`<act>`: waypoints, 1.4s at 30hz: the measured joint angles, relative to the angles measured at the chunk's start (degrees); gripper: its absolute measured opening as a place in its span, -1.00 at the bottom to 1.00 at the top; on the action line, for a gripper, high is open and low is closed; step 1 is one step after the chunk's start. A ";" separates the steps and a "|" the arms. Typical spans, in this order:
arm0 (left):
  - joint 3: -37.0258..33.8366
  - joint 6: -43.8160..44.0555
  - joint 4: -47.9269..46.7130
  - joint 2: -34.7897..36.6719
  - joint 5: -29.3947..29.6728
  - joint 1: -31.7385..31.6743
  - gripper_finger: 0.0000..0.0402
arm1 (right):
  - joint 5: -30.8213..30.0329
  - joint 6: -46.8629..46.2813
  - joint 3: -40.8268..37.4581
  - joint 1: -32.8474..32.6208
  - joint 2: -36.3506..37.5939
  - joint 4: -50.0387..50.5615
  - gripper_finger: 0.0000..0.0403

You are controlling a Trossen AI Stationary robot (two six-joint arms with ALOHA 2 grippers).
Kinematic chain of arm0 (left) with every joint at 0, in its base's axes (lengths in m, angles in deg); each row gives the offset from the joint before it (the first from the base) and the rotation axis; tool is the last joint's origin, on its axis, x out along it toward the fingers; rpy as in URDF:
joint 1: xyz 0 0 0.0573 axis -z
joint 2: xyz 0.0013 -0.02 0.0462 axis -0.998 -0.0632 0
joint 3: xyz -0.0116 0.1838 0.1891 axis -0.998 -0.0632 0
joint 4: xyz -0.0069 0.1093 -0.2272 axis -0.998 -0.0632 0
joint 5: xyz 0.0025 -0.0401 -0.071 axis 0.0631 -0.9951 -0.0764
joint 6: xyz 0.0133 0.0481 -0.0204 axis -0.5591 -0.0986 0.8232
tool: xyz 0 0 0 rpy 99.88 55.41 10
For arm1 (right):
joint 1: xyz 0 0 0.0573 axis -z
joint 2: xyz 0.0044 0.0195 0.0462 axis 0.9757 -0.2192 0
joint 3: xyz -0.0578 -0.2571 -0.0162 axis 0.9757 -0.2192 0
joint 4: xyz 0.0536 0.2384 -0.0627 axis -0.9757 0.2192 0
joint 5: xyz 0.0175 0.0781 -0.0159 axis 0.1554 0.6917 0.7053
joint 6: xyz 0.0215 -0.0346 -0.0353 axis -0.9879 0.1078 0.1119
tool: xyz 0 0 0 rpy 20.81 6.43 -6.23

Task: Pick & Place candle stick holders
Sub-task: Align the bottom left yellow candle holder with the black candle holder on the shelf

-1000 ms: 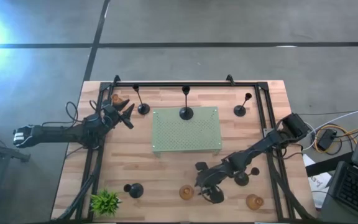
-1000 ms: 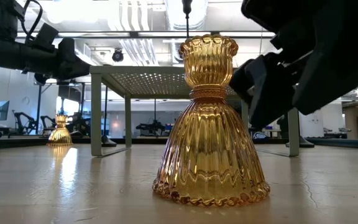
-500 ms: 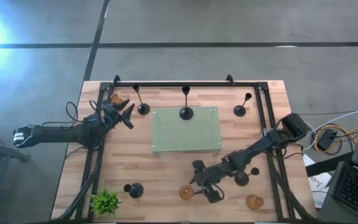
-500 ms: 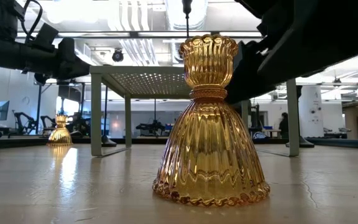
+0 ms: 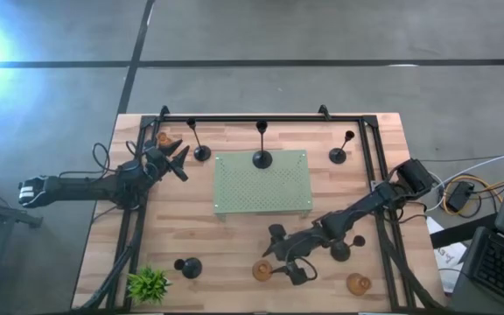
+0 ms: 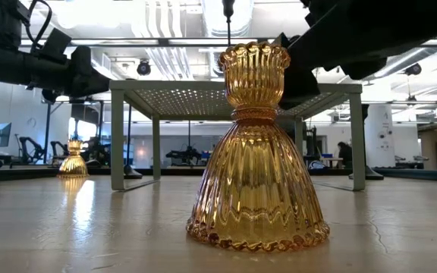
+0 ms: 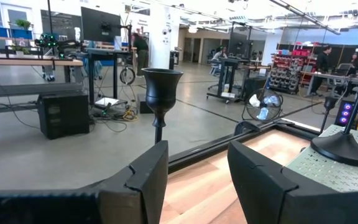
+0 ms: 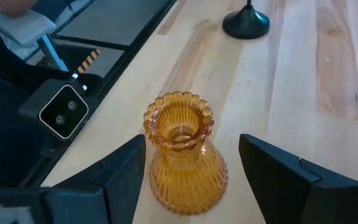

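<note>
Right wrist view: right gripper (image 8: 188,177) spread wide, fingers either side of the amber holder (image 8: 182,155) without touching, apparently lined up to close on its ribbed body. Upright on the wooden table (image 5: 191,236) near the front edge, cup mouth up, long axis vertical; same in the low view (image 6: 256,152). Beyond it, a black holder's dome base (image 8: 246,23). Farther off, near the table's far left corner, left gripper (image 5: 178,161) waiting with fingers parted, nothing between them, aimed at a tall black holder (image 7: 161,93), stem vertical.
</note>
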 joint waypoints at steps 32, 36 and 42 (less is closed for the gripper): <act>-0.02 -1.13 -0.40 -0.02 0.04 0.01 -0.14 | 12.34 -4.80 6.76 1.66 -10.95 -5.64 -0.42; -0.02 -1.13 -0.40 -0.01 0.07 -0.01 -0.14 | 12.80 -4.52 6.78 1.62 -10.88 -5.43 -0.44; -0.02 -1.12 -0.40 -0.01 0.06 0.01 -0.14 | 12.96 -4.20 6.58 1.73 -8.07 -0.60 -0.44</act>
